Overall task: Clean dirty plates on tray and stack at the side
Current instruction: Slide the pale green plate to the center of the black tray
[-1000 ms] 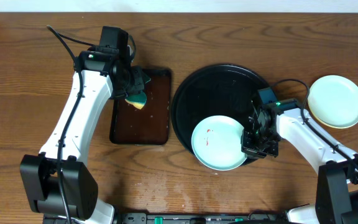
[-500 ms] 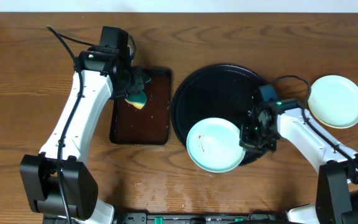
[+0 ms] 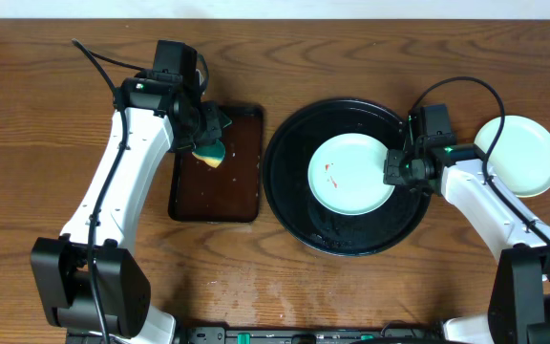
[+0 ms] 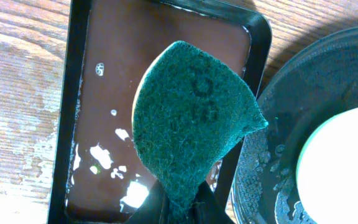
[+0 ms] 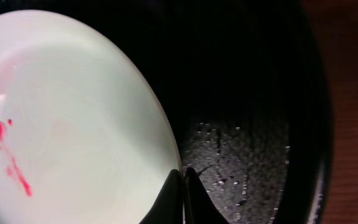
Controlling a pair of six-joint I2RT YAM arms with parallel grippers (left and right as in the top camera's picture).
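Large round glossy black tray point(image 3: 289, 215) on wood tabletop point(image 3: 27, 143), rectangular dark brown tray point(image 3: 239, 191) to its left. Red-smeared mint-white round plate point(image 3: 349, 177) inside black tray, right gripper point(image 3: 396, 172) clamped on its rim. Second pale plate point(image 3: 528, 158) on bare tabletop. Left gripper point(image 4: 180, 208) pinches green scouring sponge point(image 4: 191, 118).

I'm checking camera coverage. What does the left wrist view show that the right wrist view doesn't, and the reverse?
Only left wrist: the left gripper shut on a green sponge, held over a rectangular brown tray with wet patches. Only right wrist: the right gripper pinching the rim of the pale plate, and a red smear on that plate. Both: the same plate and the wet black tray.
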